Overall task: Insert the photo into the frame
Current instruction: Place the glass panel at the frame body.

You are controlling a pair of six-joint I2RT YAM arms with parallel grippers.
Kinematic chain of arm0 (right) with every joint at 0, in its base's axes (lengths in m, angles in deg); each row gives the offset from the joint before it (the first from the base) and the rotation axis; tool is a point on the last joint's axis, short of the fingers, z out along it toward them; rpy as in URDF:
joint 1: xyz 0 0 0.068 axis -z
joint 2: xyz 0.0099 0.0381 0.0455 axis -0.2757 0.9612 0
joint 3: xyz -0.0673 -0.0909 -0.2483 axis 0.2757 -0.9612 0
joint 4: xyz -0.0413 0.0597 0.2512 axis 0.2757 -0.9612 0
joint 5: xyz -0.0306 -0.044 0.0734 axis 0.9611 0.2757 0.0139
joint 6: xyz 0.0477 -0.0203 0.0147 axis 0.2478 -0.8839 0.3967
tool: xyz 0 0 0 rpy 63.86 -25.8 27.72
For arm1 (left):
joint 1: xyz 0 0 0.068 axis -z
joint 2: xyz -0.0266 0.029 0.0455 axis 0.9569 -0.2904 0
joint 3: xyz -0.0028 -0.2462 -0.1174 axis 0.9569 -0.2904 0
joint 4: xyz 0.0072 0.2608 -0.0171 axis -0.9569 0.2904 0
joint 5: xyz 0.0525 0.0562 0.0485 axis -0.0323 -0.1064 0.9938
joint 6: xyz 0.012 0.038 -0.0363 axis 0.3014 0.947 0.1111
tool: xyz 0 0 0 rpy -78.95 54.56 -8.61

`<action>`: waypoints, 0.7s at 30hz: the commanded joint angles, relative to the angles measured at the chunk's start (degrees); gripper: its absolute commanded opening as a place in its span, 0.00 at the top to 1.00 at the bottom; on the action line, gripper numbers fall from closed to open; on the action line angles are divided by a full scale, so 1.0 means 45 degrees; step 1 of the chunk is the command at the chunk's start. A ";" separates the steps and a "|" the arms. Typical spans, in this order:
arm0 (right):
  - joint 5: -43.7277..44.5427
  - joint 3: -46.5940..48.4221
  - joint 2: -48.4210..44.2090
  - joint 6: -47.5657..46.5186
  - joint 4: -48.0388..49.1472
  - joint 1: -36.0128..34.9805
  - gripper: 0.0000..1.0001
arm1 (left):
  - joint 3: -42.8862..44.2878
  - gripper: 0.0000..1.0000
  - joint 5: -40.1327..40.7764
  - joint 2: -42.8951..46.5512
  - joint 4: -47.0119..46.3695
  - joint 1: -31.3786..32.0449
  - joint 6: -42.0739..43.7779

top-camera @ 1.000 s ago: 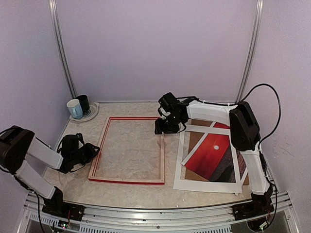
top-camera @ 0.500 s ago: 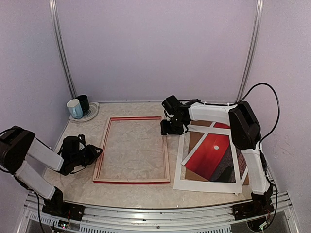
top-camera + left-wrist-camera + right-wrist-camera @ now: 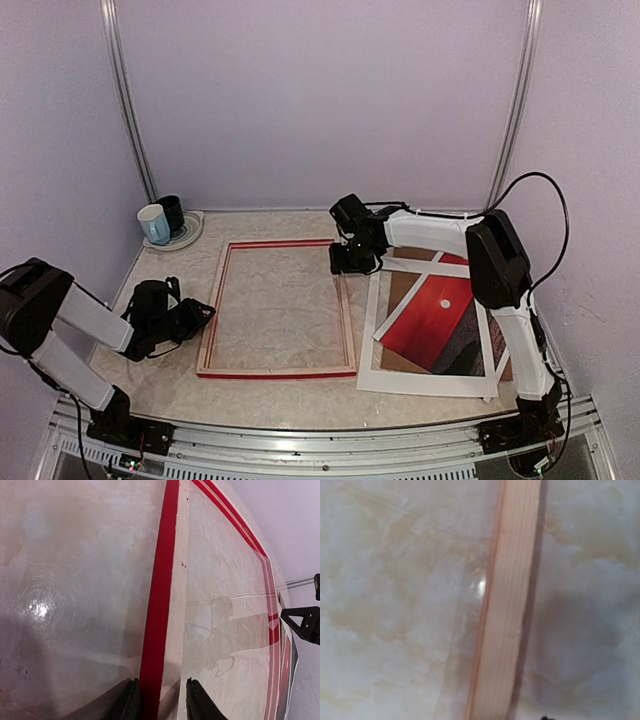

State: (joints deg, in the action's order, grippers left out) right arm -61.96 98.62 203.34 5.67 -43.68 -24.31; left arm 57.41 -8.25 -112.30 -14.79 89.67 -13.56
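Left gripper [image 3: 161, 702], low centre of its wrist view, partly closed, pinching the frame [image 3: 275, 373] by its rail. Right gripper [image 3: 352, 262] sits at the frame's upper-right corner, partly open. The photo [image 3: 430, 325] lies lower right on the surface [image 3: 160, 385], beside the frame.

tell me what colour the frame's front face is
Red; the frame shows best in the left wrist view.

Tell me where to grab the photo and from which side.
Take the photo by its left corner, the one nearest the frame, coming down from above on that side. It lies flat and tilted on the mat, so probably only an edge or corner gives the fingers any purchase.
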 commanded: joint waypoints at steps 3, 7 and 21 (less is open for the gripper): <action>0.0520 0.0372 0.0670 0.0083 -0.0345 0.0072 0.51 | 0.0142 0.68 0.0817 -0.0410 0.2166 0.0470 0.0256; 0.0731 0.0332 0.0662 0.0076 -0.0381 0.0080 0.52 | 0.0453 0.68 0.1398 -0.0546 0.2828 0.0590 0.0506; -0.0942 -0.0789 -0.1290 -0.0126 0.0563 0.0101 0.46 | 0.3782 0.63 0.7059 0.1196 0.8202 0.2541 0.1351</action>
State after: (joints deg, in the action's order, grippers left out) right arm -64.24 96.89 204.33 5.71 -42.17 -24.31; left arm 69.54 15.05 -109.68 11.08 100.73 -8.40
